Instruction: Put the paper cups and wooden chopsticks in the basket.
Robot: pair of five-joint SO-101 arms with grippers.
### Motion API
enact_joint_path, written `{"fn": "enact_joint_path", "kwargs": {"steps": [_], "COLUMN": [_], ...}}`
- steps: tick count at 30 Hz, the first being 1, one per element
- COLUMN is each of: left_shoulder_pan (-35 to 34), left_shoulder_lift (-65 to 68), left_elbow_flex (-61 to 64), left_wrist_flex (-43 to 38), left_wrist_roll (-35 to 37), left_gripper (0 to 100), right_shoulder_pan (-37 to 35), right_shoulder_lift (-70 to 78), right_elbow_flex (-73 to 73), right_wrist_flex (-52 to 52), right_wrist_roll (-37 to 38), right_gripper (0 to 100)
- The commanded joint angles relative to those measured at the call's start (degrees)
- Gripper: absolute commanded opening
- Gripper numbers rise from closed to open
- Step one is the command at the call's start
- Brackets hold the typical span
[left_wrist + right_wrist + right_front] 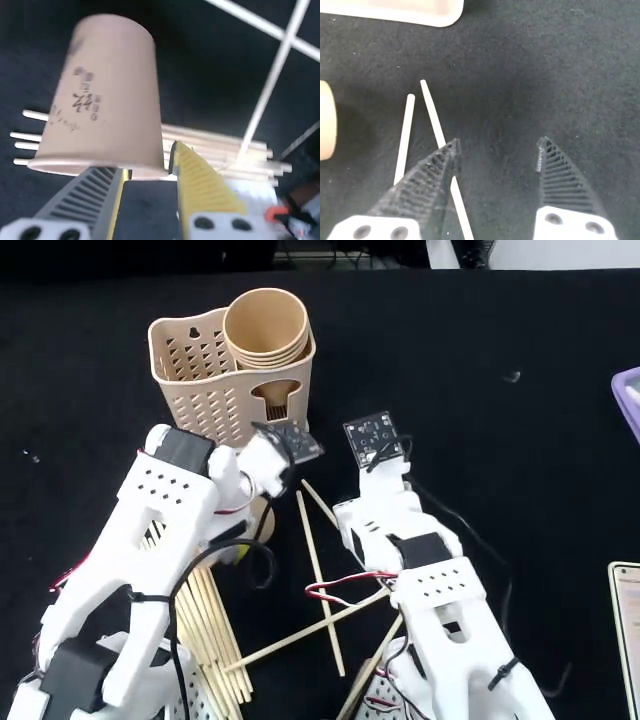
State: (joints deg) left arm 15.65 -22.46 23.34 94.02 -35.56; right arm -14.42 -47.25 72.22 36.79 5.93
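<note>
Looked to be in the cup step. Reached for one paper cup [100,100] at its rim with the left gripper [148,162], jaws still part open around it, base pointing away from the wrist, above a bundle of wooden chopsticks [215,150] lying on the black table [480,360]. From above, hung close in front of the basket [200,380], beside its slotted wall, with a stack of cups [265,325] nested at one end of that basket. On the other side, hovered low over the table with the right gripper [497,145] released, jaws wide apart and grasping nothing, with one loose chopstick [432,120] running under a finger and a second chopstick [404,140] just beside it. Left outside the basket: all the chopsticks in view, some as crossed sticks [318,570] between the arms, others bundled by the left arm. Called next, most likely, for closing the left jaws on the cup, raising it clear of the basket's rim, turning it base-down over the stack, and only then easing the grip; risked, with a tilted entry, catching the top cup's rim. Called after that for closing the right jaws on the chopstick beneath them.
</note>
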Motion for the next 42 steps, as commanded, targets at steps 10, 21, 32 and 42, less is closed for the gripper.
{"fn": "enact_joint_path", "kwargs": {"steps": [10,21,32,42], "left_shoulder_pan": [0.3,0.4,-6.5,-6.6], "left_shoulder_lift": [-1.9,-3.1,-13.0,-21.6], "left_elbow_flex": [-1.1,-5.3,-25.8,-36.9], "left_wrist_flex": [-8.9,-4.0,6.9,-3.3], "left_wrist_roll": [12.1,17.1,13.7,22.5], "left_gripper": [15,3,3,3], "right_shoulder_pan": [1.1,1.1,1.1,1.1], "right_shoulder_lift": [-1.8,-1.8,-1.8,-1.8], "right_elbow_flex": [-0.2,-0.2,-0.2,0.0], "right_wrist_flex": [-1.4,-1.4,-1.4,-2.5], "right_wrist_roll": [0.4,0.4,0.4,0.4], "right_gripper": [24.0,24.0,24.0,24.0]}}
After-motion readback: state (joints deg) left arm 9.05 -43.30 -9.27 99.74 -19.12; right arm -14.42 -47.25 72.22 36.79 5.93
